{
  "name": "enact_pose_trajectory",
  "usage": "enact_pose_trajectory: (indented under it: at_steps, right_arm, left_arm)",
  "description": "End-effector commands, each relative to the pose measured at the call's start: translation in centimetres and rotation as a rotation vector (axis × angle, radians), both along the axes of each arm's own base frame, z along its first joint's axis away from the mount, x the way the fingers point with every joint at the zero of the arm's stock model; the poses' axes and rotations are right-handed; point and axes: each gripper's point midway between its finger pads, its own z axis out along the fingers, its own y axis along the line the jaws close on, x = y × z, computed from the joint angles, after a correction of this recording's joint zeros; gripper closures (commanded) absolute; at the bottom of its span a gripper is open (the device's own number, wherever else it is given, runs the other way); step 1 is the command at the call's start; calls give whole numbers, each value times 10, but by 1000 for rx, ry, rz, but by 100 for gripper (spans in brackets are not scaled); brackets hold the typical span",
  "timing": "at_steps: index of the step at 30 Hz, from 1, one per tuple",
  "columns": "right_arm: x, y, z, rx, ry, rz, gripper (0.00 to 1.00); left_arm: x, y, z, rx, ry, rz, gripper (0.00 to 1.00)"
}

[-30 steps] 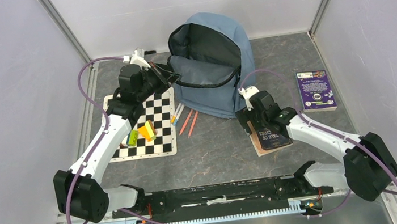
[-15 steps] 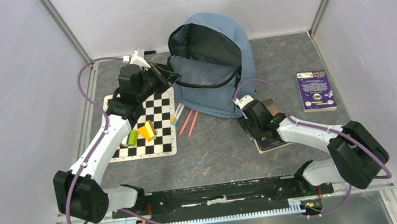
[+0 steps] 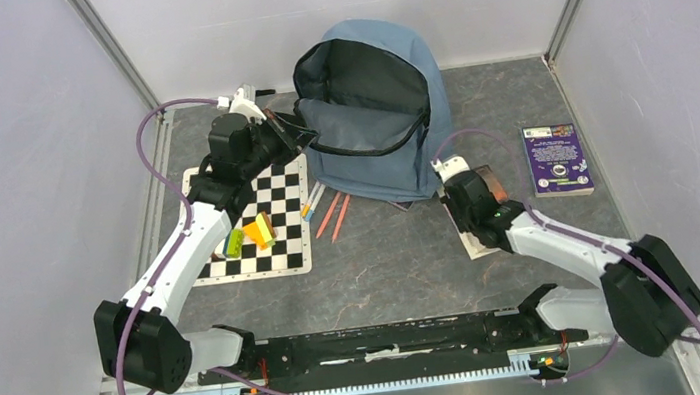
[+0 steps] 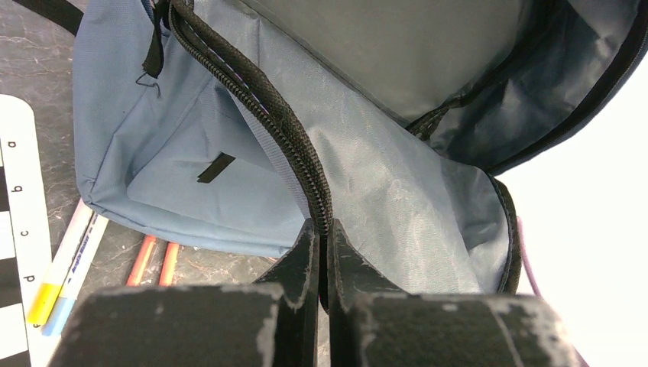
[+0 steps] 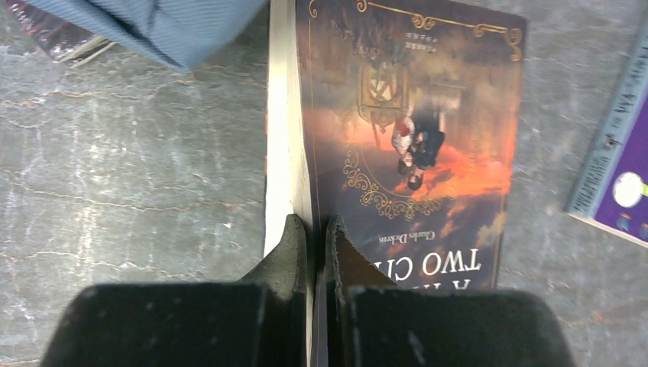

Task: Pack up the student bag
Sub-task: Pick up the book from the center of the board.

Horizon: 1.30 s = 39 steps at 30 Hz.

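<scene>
The student bag (image 3: 377,124) stands at the back centre with its main compartment gaping open. My left gripper (image 3: 302,129) is shut on the dark zipper edge (image 4: 260,107) of the bag's opening, and the left wrist view shows the zipper pinched between the gripper (image 4: 321,228) tips. My right gripper (image 3: 484,205) is in front of the bag's right corner. It is shut on the long edge of a paperback, "A Tale of Two Cities" (image 5: 413,138), whose white page block (image 5: 284,153) shows beside the cover. The right gripper (image 5: 315,223) pinches that edge, and only the book's cover is lifted.
A purple book (image 3: 557,160) lies flat at the right. A chessboard (image 3: 258,219) at the left carries small yellow, orange and green blocks (image 3: 252,235). Pens and red pencils (image 3: 327,210) lie between the board and the bag. Walls close in on both sides.
My right gripper has closed on the paperback's edge and shifted back and right, lifting only the book's cover. The left gripper keeps its hold on the zipper edge, and the bag has shifted slightly.
</scene>
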Motion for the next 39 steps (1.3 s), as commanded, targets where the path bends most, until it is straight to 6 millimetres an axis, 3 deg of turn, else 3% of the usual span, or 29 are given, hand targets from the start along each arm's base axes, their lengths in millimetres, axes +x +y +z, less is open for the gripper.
enact_pose_trajectory:
  at_steps: [1,9,11,15,18,25,30,35,39]
  right_arm:
    - [-1,-31,21,-45,-108,-113,100]
    - [13,-43,63,-43,-295,-171,100]
    - [16,-44,76,-29,-341,-185,100]
    - [23,-29,102,75,-400,-160,100]
    - [25,-18,114,153,-416,-143,100]
    - [25,-12,157,272,-473,-175,100]
    - [20,-14,182,340,-521,-206,100]
    - [18,5,204,465,-544,-146,100]
    - [17,15,215,537,-553,-115,100]
  left_arm:
    - [-4,-1,18,26,-80,-36,98]
    - [-4,-1,27,47,-112,-49,96]
    - [-5,0,28,66,-113,-51,78]
    - [-6,3,30,115,-120,-55,17]
    - [-10,1,39,187,-163,-62,1]
    - [-48,-44,79,255,-245,-127,0]
    - [-74,-76,86,258,-248,-168,0]
    - [-94,-132,93,99,-201,-361,0]
    - [-92,-162,84,90,-127,-443,0]
